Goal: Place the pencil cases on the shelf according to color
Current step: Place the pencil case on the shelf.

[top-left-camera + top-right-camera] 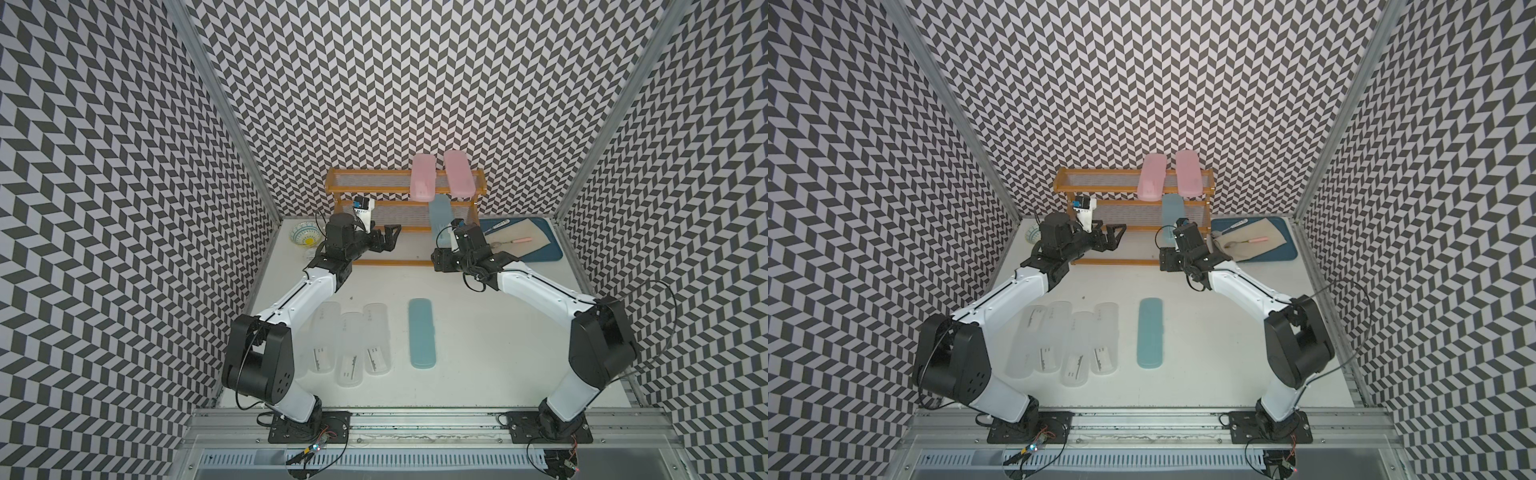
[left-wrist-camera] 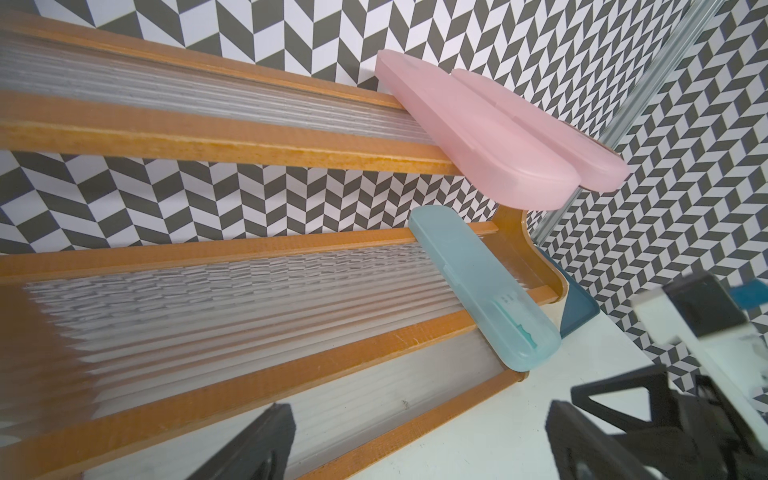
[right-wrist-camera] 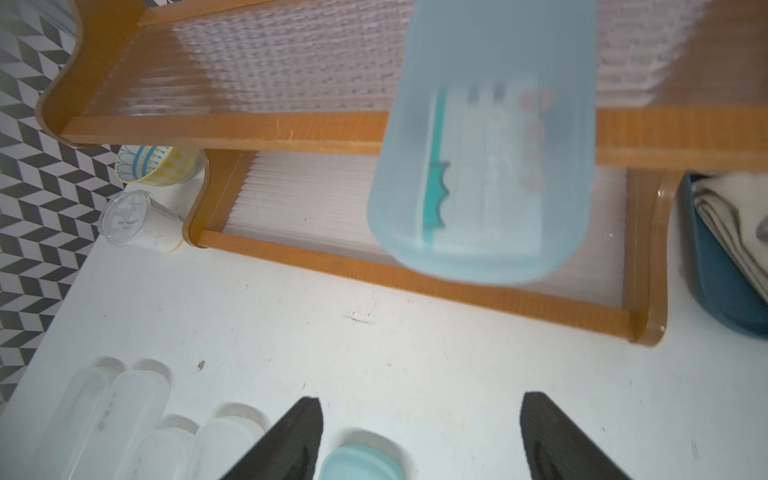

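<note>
The shelf (image 1: pixel 374 190) stands at the far edge of the table (image 1: pixel 478 332), with 2 pink cases (image 1: pixel 423 176) side by side on its top tier. The 4 clear cases (image 1: pixel 351 349) lie in a row on the table, with the second teal case (image 1: pixel 422 332) beside them. On the middle tier lies 1 teal case (image 1: pixel 439 212), its near end overhanging the front rail. The right gripper (image 3: pixel 422 397) sits just before it, jaws apart, holding nothing. The left gripper (image 1: pixel 390 237) hovers wide open and empty near the shelf's other end. The placement looks done, so the right arm should back straight out. A nudge on the overhanging end could tip that case off.
</note>
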